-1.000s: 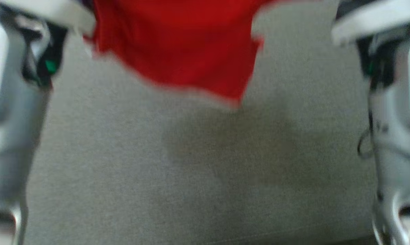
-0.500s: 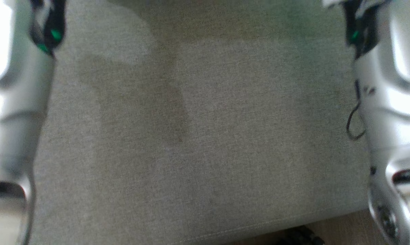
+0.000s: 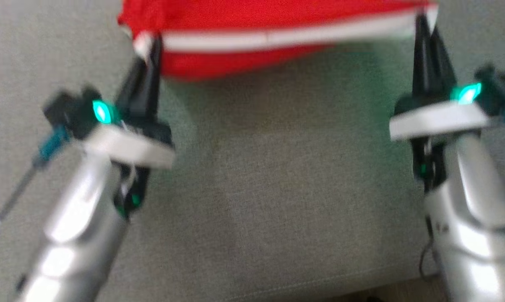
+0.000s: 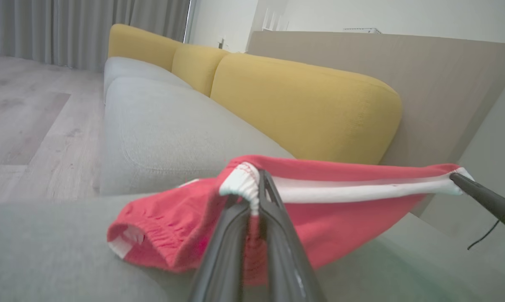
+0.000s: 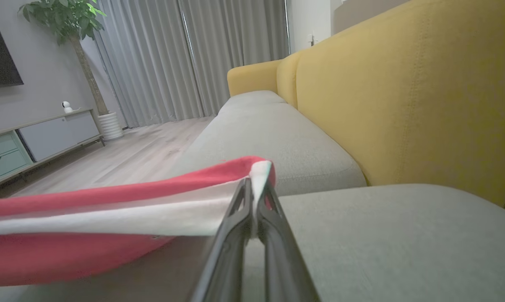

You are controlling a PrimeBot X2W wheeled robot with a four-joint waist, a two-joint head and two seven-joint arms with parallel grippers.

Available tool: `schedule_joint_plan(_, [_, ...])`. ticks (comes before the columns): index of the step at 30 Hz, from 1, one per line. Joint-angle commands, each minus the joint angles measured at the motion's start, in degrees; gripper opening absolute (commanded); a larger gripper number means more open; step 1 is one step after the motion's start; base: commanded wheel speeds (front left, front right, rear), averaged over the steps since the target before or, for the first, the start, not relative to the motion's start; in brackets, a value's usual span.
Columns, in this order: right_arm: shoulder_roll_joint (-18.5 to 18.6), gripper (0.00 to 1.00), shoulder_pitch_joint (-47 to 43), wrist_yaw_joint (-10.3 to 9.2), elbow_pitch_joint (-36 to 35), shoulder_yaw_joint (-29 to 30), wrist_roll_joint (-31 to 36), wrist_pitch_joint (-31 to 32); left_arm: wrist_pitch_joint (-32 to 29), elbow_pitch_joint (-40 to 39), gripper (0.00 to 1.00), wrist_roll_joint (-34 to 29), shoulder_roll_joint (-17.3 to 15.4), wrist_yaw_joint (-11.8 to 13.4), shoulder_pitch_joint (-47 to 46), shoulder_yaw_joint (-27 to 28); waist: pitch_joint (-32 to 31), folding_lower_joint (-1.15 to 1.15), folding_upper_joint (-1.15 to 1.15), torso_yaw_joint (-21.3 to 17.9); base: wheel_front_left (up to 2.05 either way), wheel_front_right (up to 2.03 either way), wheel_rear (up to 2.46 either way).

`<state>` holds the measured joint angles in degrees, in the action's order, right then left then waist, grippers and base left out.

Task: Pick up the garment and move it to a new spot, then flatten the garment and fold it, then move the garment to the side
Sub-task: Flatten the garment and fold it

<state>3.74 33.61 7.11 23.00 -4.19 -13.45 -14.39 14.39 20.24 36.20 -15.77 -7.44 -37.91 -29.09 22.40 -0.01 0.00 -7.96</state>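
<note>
In the head view, your left gripper point(image 3: 152, 48) and right gripper point(image 3: 423, 23) pinch the red fabric shorts point(image 3: 235, 12) by the two ends of their white side stripe, taut above the grey sofa seat cushion point(image 3: 277, 188). Left wrist view: the fingers point(image 4: 277, 243) pinch the stripe, and the cloth sags onto the cushion. Right wrist view: the fingers point(image 5: 277, 260) pinch the stripe's other end.

Support surface: grey fabric seat cushion point(image 3: 277, 201) of a sofa, spanning the centre and lower part of the head view, with a stitched front seam along the bottom edge. Yellow back cushions point(image 4: 303, 109) stand behind it, upper centre of the left wrist view. The red garment point(image 4: 185, 226) rests its lower left portion on the seat. Its white-banded edge is raised clear.
</note>
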Motion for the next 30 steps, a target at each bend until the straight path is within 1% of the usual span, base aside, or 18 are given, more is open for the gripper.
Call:
schedule_joint_plan(1, [-0.9,0.0,-5.1,0.37,-4.5,-0.2,0.6,-0.6,0.6,-4.7,0.0,-0.7,-2.0,0.9,3.8,2.4,-4.6,0.01,0.0,0.7,0.0,0.0,0.0])
schedule_joint_plan(5, [-0.9,0.0,-15.3,0.37,-10.4,0.2,0.8,-0.3,0.6,-10.8,0.0,-1.3,-1.5,2.4,14.1,3.2,-9.9,0.01,0.0,0.6,0.0,0.0,0.0])
schedule_joint_plan(9, [-0.9,0.0,-25.3,0.37,-18.4,1.2,0.8,2.3,0.6,-16.8,0.0,-1.4,-1.5,4.6,24.0,3.6,-14.1,0.01,0.0,-0.2,0.0,0.0,0.0])
schedule_joint_plan(10, [-0.9,0.0,-25.3,0.37,-18.4,1.2,0.8,2.3,0.6,-16.8,0.0,-1.4,-1.5,4.6,24.0,3.6,-14.1,0.01,0.0,-0.2,0.0,0.0,0.0])
schedule_joint_plan(13, [-0.9,0.0,-32.1,0.37,-25.4,2.4,1.0,4.9,0.6,-21.3,0.0,-1.0,-1.2,6.5,30.7,4.2,-16.2,0.01,0.0,-0.7,0.0,0.0,0.0])
schedule_joint_plan(14, [-0.9,0.0,-36.0,0.37,-30.0,3.2,1.2,6.8,0.6,-23.9,0.0,-0.6,-1.1,7.7,34.5,4.1,-16.9,0.01,0.0,-0.7,0.0,0.0,0.0])
schedule_joint_plan(18, [-0.9,0.0,-41.2,0.37,-36.5,4.7,1.7,10.2,-0.1,-27.3,0.0,0.2,-0.6,9.0,39.8,2.6,-16.8,0.01,0.0,0.4,0.0,0.0,0.0])
schedule_joint_plan(21, [-0.9,0.0,-42.2,0.37,-38.1,5.9,2.6,11.8,-1.2,-27.9,0.0,0.9,0.1,9.2,41.3,1.2,-15.7,0.01,0.0,1.9,0.0,0.0,0.0])
schedule_joint_plan(23, [-0.9,0.0,-41.5,0.37,-37.5,6.4,2.8,12.5,-2.1,-27.2,0.0,1.3,0.8,9.1,41.2,0.2,-14.8,0.01,0.0,3.1,0.0,0.0,0.0])
schedule_joint_plan(26, [-0.9,0.0,-39.1,0.37,-35.0,7.3,4.0,13.4,-3.3,-24.8,0.0,2.3,2.1,8.3,39.7,-0.9,-13.4,0.01,0.0,5.2,0.0,0.0,0.0])
schedule_joint_plan(30, [-0.9,0.0,-32.9,0.37,-30.3,7.6,6.0,15.3,-4.6,-20.0,0.0,4.4,5.0,7.1,35.7,-1.3,-11.4,0.01,0.0,7.9,0.0,0.0,0.0])
